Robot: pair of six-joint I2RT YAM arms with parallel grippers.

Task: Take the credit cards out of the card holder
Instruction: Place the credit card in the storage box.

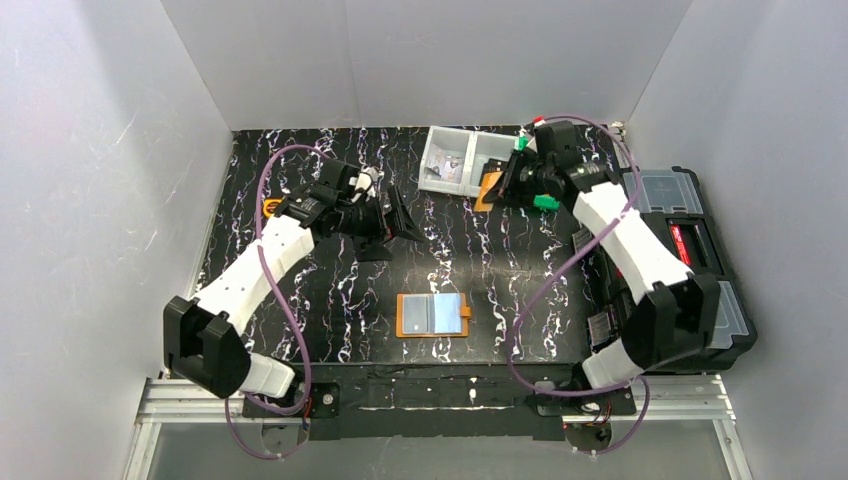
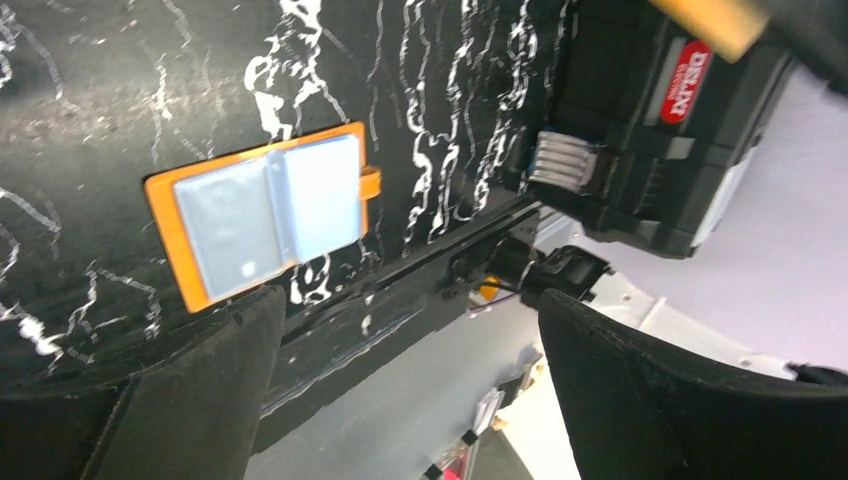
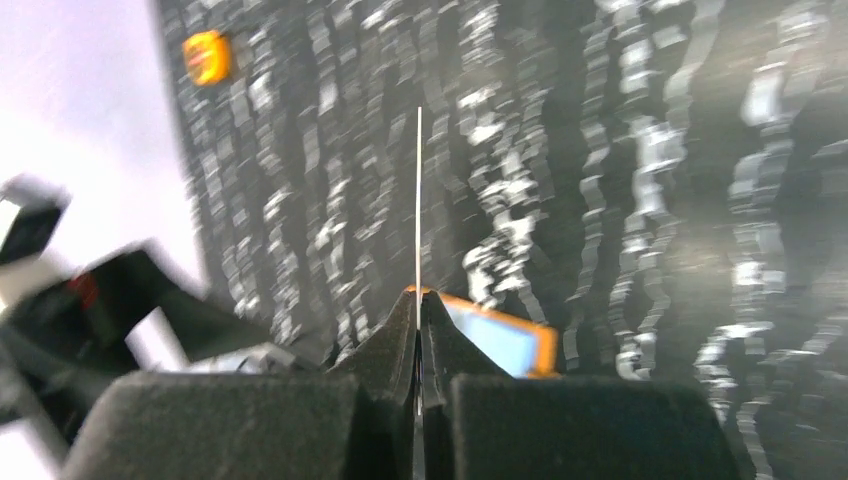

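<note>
**benchrat:** so where does the card holder (image 1: 403, 316) end up on the table (image 1: 300, 290)?

**yam_fan:** It lies flat and folded open at the near middle, closure tab sticking out on its right edge. Two pale blue plastic sleeves lie open in it, side by side. The left wrist view shows it too, orange rim (image 2: 165, 215) all round.

**benchrat:** and the arms?

**yam_fan:** The left gripper (image 1: 392, 232) hangs beyond the card holder, a bit to its left. Its fingers are spread wide with nothing between them, and it's well apart from the holder. The right gripper (image 3: 419, 300) is further back and to the holder's right, with its fingers pinched together on one thin card (image 3: 418, 200). That card is edge-on in its own camera, basically a white line. From above it reads orange-tan (image 1: 488, 191), but it's small, so he can't swear to the colour.

**benchrat:** anything else around?

**yam_fan:** There's a clear bin (image 1: 465, 160) far behind the card holder, just left of the held card. A black toolbox (image 1: 690, 230) sits off to the holder's right. A little yellow-orange tape measure (image 1: 271, 207) is way off to its left, toward the back.
</note>
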